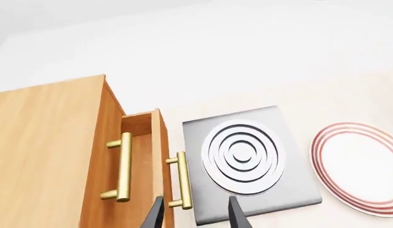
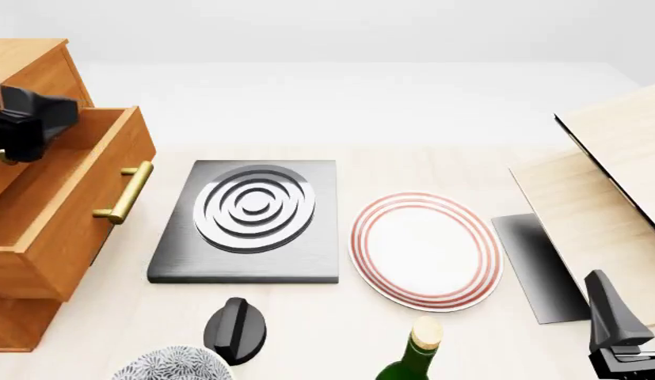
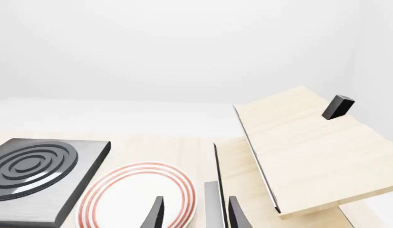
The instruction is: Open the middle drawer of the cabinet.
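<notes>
The cabinet [image 2: 26, 321] stands at the table's left edge. Its middle drawer [image 2: 79, 206] is pulled out toward the table's middle, with its brass bar handle [image 2: 124, 192] facing the hob. In the left wrist view the middle drawer's handle [image 1: 181, 180] sits out beyond the top drawer's handle [image 1: 123, 166], which is flush with the cabinet [image 1: 44, 156]. My left gripper [image 2: 26, 119] hovers above the cabinet and the open drawer. Its fingers [image 1: 155, 216] are spread and hold nothing. My right gripper [image 2: 618, 324] is low at the front right, open and empty [image 3: 195, 216].
A grey hob with rings [image 2: 248, 214] lies next to the open drawer. A red-rimmed plate [image 2: 424, 247] is in the middle. A black knob-like object [image 2: 235, 328], a patterned bowl [image 2: 174, 366] and a green bottle [image 2: 417, 356] stand along the front. Pale wood boards [image 2: 612, 182] and a dark slab [image 2: 538, 261] lie at the right.
</notes>
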